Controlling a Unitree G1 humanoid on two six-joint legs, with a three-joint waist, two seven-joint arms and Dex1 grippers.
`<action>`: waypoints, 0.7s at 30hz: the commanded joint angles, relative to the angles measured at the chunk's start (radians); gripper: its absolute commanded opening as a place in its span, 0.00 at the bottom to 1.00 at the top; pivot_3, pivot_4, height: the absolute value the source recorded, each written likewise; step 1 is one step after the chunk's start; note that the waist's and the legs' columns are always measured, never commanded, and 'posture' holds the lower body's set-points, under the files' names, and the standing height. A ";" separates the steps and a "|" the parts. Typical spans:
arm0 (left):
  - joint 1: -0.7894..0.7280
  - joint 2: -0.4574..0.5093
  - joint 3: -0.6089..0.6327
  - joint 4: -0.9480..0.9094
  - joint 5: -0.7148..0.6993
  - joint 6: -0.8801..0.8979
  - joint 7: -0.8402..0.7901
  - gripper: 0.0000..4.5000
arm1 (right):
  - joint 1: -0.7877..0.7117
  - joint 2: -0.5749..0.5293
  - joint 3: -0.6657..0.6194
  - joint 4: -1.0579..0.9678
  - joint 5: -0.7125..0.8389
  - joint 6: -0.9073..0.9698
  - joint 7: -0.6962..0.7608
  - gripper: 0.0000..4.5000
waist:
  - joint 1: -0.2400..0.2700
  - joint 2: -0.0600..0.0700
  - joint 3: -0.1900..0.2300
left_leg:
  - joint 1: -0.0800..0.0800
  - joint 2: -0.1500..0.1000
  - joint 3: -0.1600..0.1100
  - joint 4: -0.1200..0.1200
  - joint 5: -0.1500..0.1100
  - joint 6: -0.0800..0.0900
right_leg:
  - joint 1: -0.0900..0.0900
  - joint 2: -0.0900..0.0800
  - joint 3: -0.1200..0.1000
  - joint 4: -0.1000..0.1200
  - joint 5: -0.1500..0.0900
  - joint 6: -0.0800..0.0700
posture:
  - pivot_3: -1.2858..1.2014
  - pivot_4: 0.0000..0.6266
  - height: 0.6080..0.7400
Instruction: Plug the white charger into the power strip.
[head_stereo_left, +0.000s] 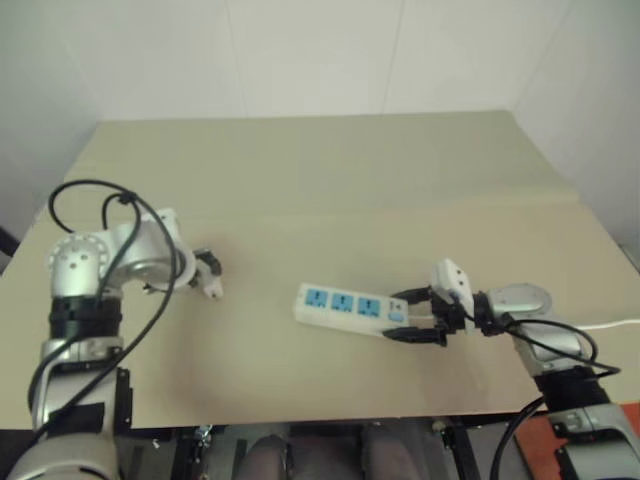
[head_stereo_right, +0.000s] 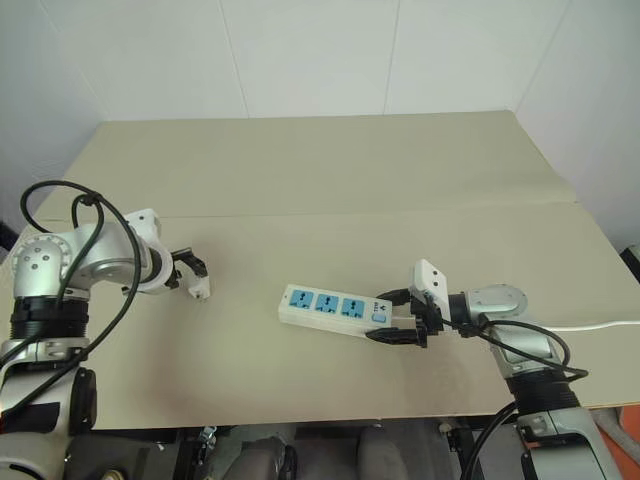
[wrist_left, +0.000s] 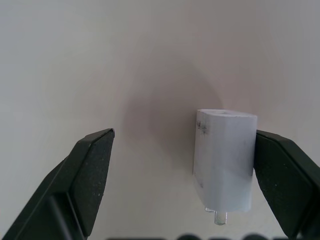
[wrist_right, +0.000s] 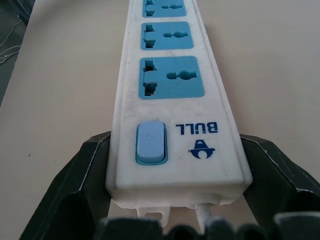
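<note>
Between the black fingers of the left end effector (wrist_left: 182, 187) the white charger (wrist_left: 224, 160) stands on the surface with one side against one finger and a wide gap to the other, so the jaws are spread open around it and nothing is gripped yet. Risk starts there: closing from this lopsided stance could shove or tip the small, light block before both pads bear on it, and a skewed grip would leave the prongs out of line with the socket. Right of the middle of the surface, around four o'clock, the right end effector (head_stereo_left: 418, 314) has its fingers closed against both long sides of the power strip (head_stereo_left: 350, 309) at the switch end, steadying it; if that hold is weak, a push from the plug may slide or swivel the strip, and its thin cable (head_stereo_left: 612, 325) trailing toward three o'clock could drag. Charger and strip sit well apart, the charger near nine o'clock, so a carry across is needed in which a loose grip may drop it. Farther out, the surface (head_stereo_left: 330, 170) is a plain beige top with a seam running across it, bare toward twelve o'clock, ending at white panelled walls (head_stereo_right: 310, 55).
</note>
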 joint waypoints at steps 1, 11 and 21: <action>-0.030 0.032 -0.037 0.014 0.008 -0.006 -0.047 0.96 | 0.009 -0.005 -0.028 -0.024 0.020 0.016 -0.022 0.76 | 0.000 0.000 0.000 | 0.000 0.000 0.000 0.000 0.000 0.000 | 0.000 0.000 0.000 0.000 0.000 0.000 | 0.52 0.24 1.00; -0.099 0.032 -0.105 0.042 0.105 0.016 -0.174 0.32 | 0.024 -0.022 -0.026 -0.034 0.018 0.018 -0.035 0.76 | 0.000 0.000 0.000 | 0.000 0.000 0.000 0.000 0.000 0.000 | 0.000 0.000 0.000 0.000 0.000 0.000 | 0.52 0.24 1.00; -0.096 0.034 -0.102 0.065 0.094 0.038 -0.252 0.22 | 0.030 -0.035 -0.025 -0.034 0.024 0.012 -0.051 0.76 | 0.003 0.000 0.000 | 0.000 -0.001 0.000 0.000 0.000 0.000 | 0.001 -0.001 0.000 0.000 0.000 0.000 | 0.52 0.24 1.00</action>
